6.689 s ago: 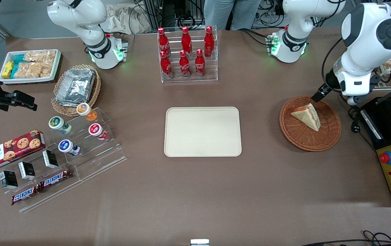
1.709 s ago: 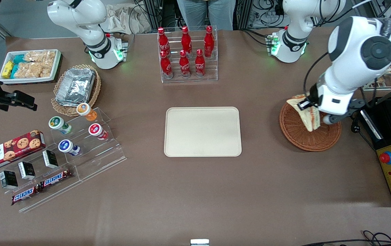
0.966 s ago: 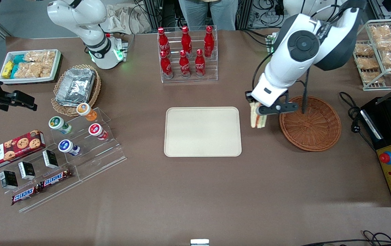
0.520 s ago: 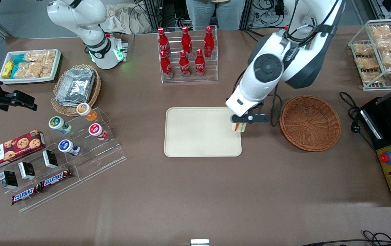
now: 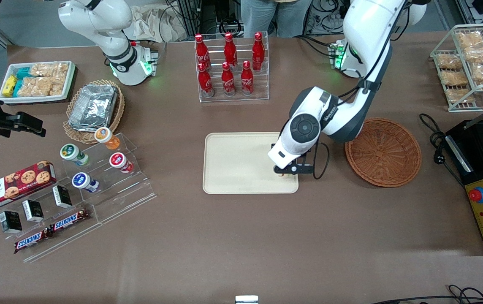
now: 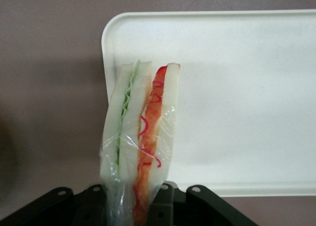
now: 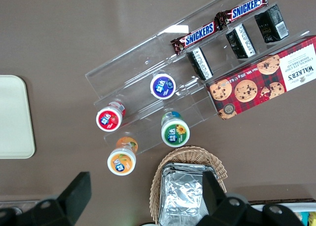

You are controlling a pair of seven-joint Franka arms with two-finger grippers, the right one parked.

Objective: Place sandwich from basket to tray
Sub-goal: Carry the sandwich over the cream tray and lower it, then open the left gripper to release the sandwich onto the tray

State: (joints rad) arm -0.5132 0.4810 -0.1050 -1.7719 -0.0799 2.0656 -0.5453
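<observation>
The working arm is all glossy white rounded shells with dark grey bands where the segments meet, plus a big round dark grey cap with a ribbed disc look on the joint nearest the gripper point(image 5: 288, 169), and a thin black cable loops out from that wrist and back in. The gripper itself is matte black, and in the wrist view its body point(image 6: 148, 206) is angular black plastic with a few small round screw heads along the top edge. The arm's base, farther from the front camera than that joint cap, has a black ring and a green glowing light strip with a little connector block stuck on.
</observation>
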